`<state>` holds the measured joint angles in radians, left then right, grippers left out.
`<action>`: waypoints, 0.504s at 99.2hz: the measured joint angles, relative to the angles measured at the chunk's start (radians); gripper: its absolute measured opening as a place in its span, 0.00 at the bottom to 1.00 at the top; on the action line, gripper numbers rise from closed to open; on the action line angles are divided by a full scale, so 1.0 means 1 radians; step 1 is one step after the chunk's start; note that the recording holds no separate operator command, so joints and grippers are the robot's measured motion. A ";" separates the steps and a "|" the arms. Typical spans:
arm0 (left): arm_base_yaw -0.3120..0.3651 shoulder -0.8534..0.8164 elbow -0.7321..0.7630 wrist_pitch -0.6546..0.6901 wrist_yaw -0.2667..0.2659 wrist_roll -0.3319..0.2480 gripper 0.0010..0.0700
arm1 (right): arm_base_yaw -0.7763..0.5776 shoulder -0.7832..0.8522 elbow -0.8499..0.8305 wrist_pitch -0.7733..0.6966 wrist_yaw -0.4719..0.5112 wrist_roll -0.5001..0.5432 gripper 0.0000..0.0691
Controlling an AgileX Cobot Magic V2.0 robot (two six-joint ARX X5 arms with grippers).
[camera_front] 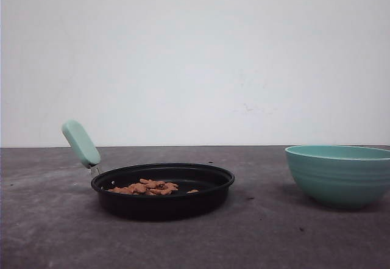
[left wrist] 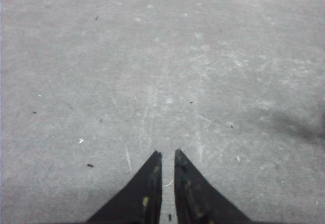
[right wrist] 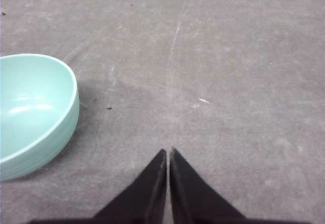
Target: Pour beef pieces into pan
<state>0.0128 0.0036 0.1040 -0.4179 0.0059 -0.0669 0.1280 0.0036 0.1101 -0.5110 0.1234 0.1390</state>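
Standing here, the job looks done or v. close to it. The pan (camera_front: 163, 191) sits flat on the grey table (camera_front: 49, 232), left of centre, its mint handle (camera_front: 80, 143) angled up and away to the left. The beef pieces (camera_front: 149, 187) lie in a low heap inside it, on the pan floor toward the handle side, w/ 1 stray chunk a bit to the right, also inside the rim. Can't see any on the table around it, just a few dark specks.

The teal bowl (camera_front: 339, 175) stands upright at the right, well apart from the pan. From the right wrist view its inside looks empty, far as I can tell.

Both tools are off the work. The left gripper (left wrist: 166, 155) hangs over bare table, its fingers nearly together w/ a thin slit between, nothing in them. The right gripper (right wrist: 168, 152) is the same, tips practically touching, holding nothing, w/ the bowl just off to one side.

My read: what's left is only to keep clear. Best done by holding both arms high and away from pan and bowl, no sweep across the handle, since it sticks up and a knock there would tip the beef out. If any check is wanted, look for strays by the rim.
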 joint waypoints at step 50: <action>0.000 0.000 0.000 0.000 0.000 0.000 0.01 | 0.000 0.000 -0.004 0.023 0.000 0.000 0.01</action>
<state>0.0128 0.0036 0.1040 -0.4179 0.0059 -0.0669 0.1280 0.0036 0.1059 -0.4881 0.1234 0.1390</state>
